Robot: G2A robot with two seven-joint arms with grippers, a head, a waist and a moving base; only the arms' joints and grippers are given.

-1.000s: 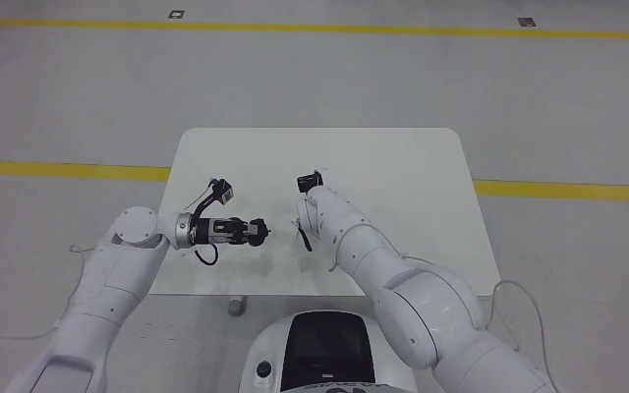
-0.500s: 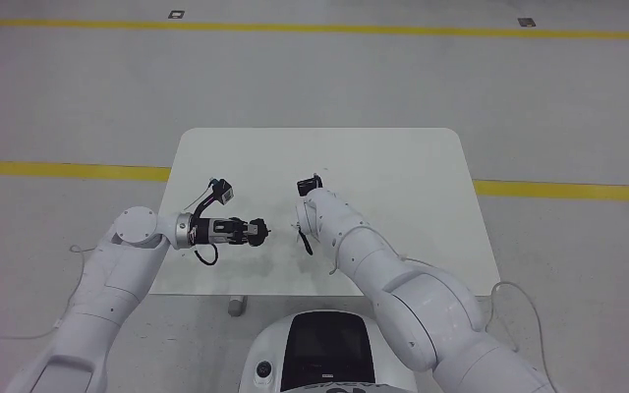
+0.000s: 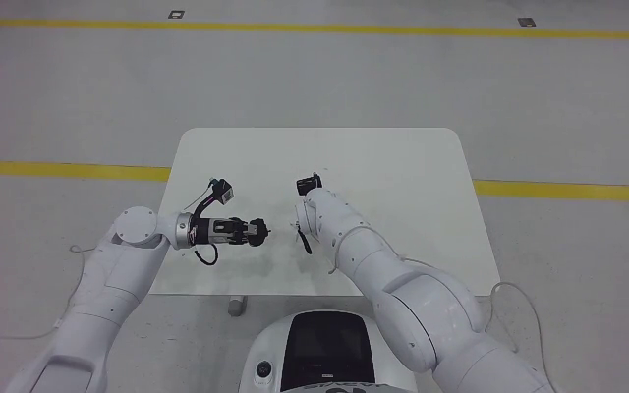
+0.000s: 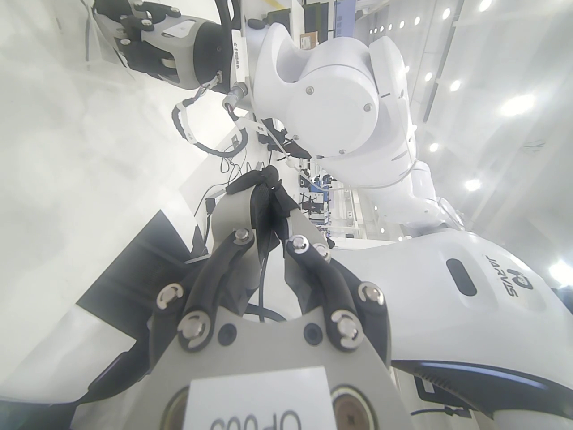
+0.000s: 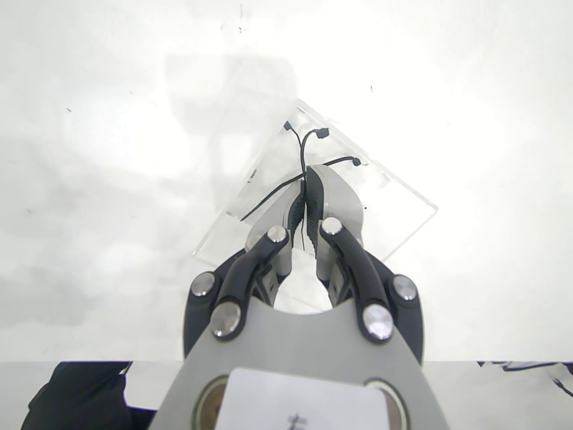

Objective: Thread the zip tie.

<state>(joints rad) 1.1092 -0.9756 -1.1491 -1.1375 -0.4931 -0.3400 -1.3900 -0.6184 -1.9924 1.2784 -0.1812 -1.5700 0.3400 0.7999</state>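
Tabletop, R claw vertical, pinching zip tie

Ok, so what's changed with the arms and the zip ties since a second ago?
Only the right pincer has changed. The left pincer stays shut on a black strip, held out above the table. The right pincer has just closed on zip ties, pointing down over the clear tray.
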